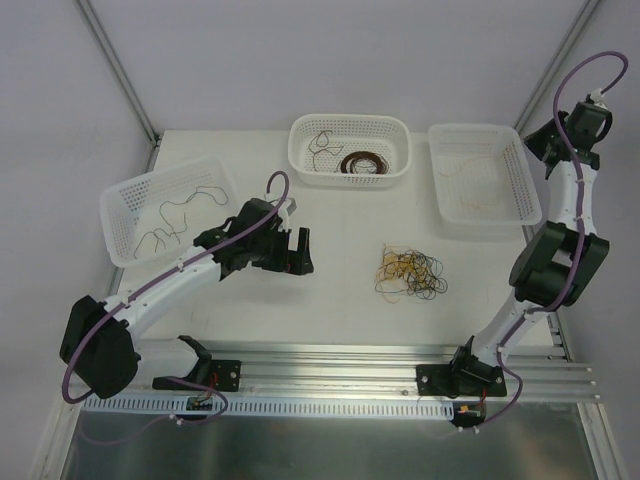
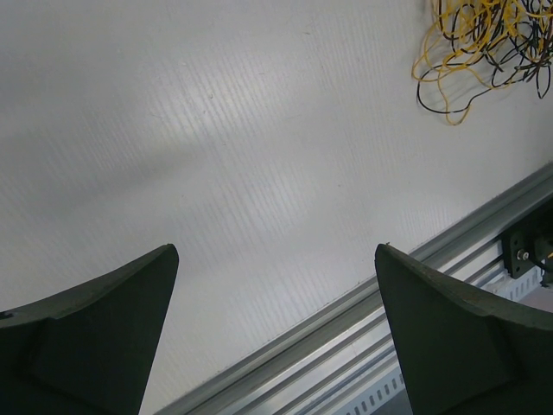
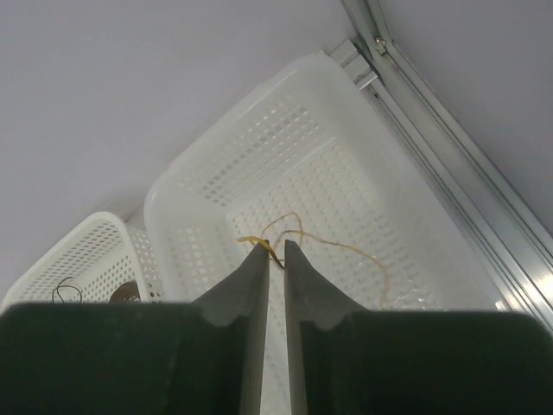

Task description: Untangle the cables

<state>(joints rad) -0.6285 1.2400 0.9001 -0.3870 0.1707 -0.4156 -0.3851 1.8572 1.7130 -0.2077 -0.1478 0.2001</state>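
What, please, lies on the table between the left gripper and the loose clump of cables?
Only bare white table: the top view shows nothing between the left gripper and the clump of cables.

Count entry.

Grippers: two, the left gripper [image 2: 276,251] and the right gripper [image 3: 274,246].

White baskets: three. We log the right basket [image 3: 207,186] under the right jaws, the middle basket [image 3: 73,246] to their left, and the left basket [image 1: 125,200] behind the left jaws.

Cables: one clump [image 2: 484,43] ahead and to the right of the left jaws (its strands are too tangled for us to count), and one yellow-tan strand [image 3: 346,246] at the right jaw tips.

The middle basket holds one dark coil [image 1: 362,163] and one loose dark strand [image 1: 322,143].
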